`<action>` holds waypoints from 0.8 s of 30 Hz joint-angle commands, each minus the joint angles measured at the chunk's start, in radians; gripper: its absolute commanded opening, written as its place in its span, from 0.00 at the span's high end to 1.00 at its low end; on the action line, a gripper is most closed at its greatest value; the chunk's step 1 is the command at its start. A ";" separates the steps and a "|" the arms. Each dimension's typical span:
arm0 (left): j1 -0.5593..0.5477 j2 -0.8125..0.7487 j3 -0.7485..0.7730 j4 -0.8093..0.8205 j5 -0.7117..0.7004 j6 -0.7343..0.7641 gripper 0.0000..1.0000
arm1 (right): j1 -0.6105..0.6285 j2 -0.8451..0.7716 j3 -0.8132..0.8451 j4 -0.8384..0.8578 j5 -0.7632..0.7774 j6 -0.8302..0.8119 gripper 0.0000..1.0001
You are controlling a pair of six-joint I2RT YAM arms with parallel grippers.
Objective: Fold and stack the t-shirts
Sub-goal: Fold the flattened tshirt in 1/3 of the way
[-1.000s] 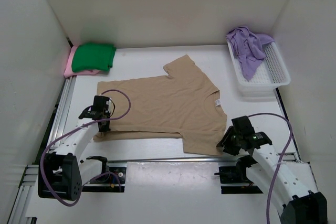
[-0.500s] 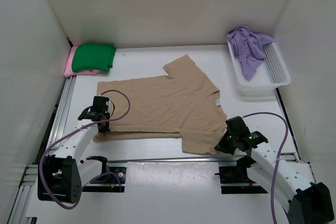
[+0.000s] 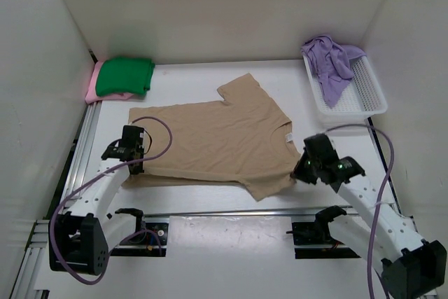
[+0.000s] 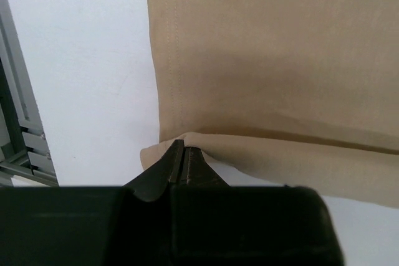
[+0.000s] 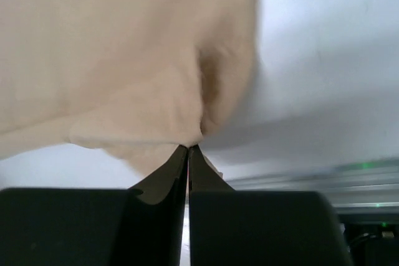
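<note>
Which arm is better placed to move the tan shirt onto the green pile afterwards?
Left, probably. The green pile lies far left, on its side, and the left tool pinches the near-left corner of the tan shirt. The right tool grips the opposite side.

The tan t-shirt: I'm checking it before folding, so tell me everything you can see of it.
The tan t-shirt is plain soft cloth with short sleeves and a white label at the neck. It lies spread nearly flat on the white table, neck to the right, hem to the left, one sleeve pointing away. The left gripper is shut on its near hem corner, the right gripper shut on the cloth at its near sleeve.
</note>
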 commanded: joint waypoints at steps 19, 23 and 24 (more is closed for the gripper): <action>0.037 0.311 0.226 0.018 0.001 0.000 0.88 | -0.202 0.597 0.456 0.243 -0.044 -0.372 1.00; 0.082 0.339 0.259 0.028 0.014 0.000 0.88 | -0.202 0.636 0.490 0.243 -0.055 -0.383 1.00; 0.091 0.363 0.260 0.028 0.014 0.000 0.86 | -0.211 0.650 0.490 0.243 -0.055 -0.383 1.00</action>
